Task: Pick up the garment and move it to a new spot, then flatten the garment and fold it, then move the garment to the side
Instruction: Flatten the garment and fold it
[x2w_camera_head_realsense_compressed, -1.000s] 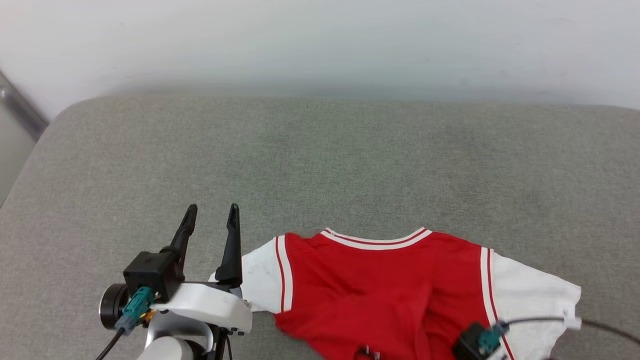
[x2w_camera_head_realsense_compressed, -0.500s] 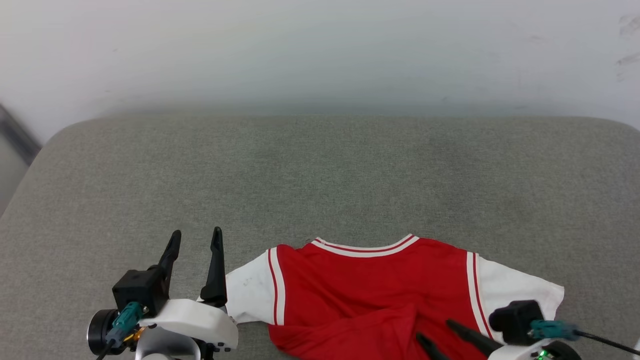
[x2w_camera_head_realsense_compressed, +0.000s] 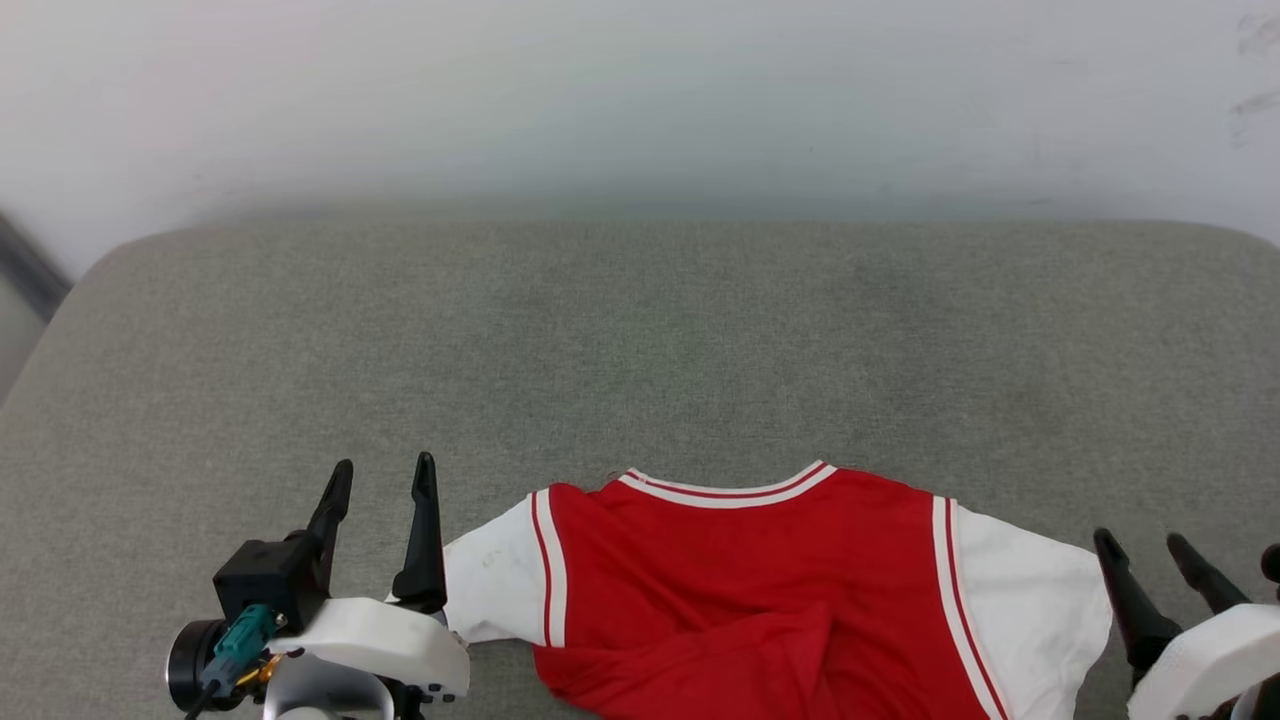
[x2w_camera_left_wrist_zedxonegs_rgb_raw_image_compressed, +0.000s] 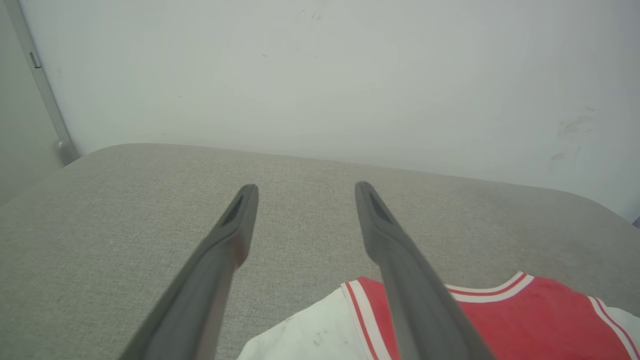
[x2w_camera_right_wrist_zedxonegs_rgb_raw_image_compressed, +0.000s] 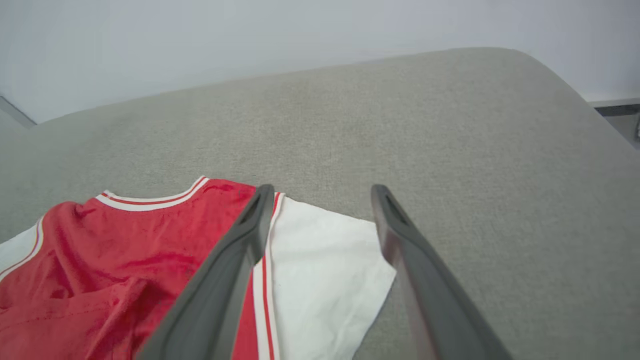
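**Position of garment (x2w_camera_head_realsense_compressed: 740, 580) on grey cushion (x2w_camera_head_realsense_compressed: 640, 340)**

The garment lay at the near part of the grey cushion, collar toward the pale wall (x2w_camera_head_realsense_compressed: 640, 100). Its red body sat between two white sleeves, with striped trim at the collar and sleeve seams. A loose fold was bunched across the lower red panel, and the near hem ran off the head view's bottom edge.

The left gripper (x2w_camera_head_realsense_compressed: 385, 464) stood just beside the left sleeve, fingers spread wide with nothing between them. One finger overlapped the sleeve edge in the head view; contact could not be told. The right gripper (x2w_camera_head_realsense_compressed: 1140, 539) stood just beside the right sleeve, fingers likewise parted and empty.
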